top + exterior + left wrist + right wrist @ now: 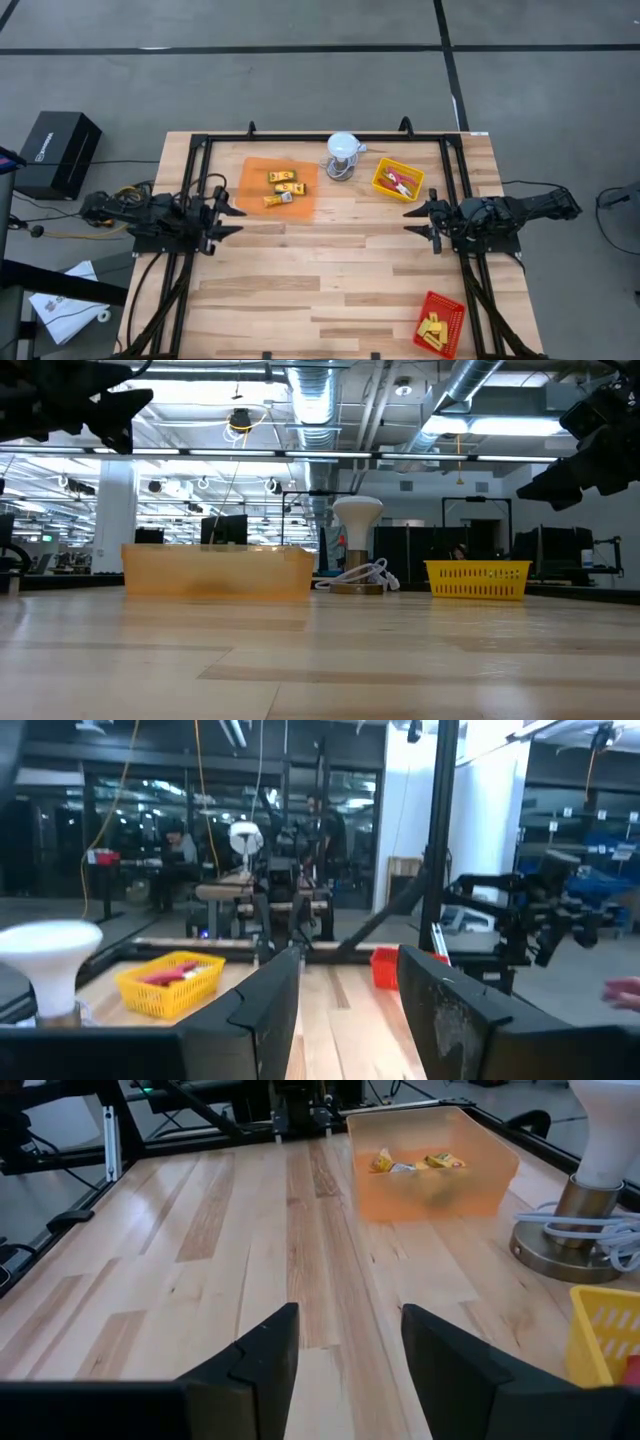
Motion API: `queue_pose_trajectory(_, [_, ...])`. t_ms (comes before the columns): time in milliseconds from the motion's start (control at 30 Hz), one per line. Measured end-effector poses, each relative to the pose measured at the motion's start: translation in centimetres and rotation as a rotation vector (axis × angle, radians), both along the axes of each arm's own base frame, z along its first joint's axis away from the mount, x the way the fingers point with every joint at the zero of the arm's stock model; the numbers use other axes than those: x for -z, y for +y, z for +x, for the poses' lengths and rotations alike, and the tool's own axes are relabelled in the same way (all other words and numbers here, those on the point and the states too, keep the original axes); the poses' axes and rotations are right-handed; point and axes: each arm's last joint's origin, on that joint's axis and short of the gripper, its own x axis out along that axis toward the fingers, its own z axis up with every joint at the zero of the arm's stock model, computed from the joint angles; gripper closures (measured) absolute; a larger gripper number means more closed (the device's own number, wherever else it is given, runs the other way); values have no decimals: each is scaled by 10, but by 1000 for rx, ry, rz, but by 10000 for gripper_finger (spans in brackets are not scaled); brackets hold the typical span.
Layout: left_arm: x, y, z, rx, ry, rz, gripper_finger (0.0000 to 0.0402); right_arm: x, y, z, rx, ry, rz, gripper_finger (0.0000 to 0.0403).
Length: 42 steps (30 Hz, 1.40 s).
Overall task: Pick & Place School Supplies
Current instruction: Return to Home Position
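1. Wooden table (330,270): arms pulled back to the left and right edges, facing each other, well apart.
2. Left gripper (236,221): pointing right, level, fingers part open, holding nothing. Right gripper (410,221): mirrored, pointing left, fingers part open, holding nothing. Looks like a parked pose on both sides.
3. Orange tray (255,175): just far-right of the left gripper, so much nearer the left arm than the right.
4. Red bin (440,303): near right corner, well to the near side of the right gripper.
5. Yellow basket (382,173): close to the right gripper, on its far-left.
6. White domed lamp (343,147): far edge, between tray and basket.
7. Yellow packets (283,177): inside the orange tray, long axes mostly left-right, one slanted. Likely a short reach for the left arm.
8. Red-handled scissors (401,183): lying in the yellow basket.
9. Yellow blocks (433,331): piled in the red bin.
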Motion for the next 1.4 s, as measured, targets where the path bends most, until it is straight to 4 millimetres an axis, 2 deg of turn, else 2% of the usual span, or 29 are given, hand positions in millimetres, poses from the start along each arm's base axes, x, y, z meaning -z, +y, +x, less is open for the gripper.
queue_pose_trajectory(1400, [0,0,0,0,2,0,238,0,0,0,-1,0,0,232])
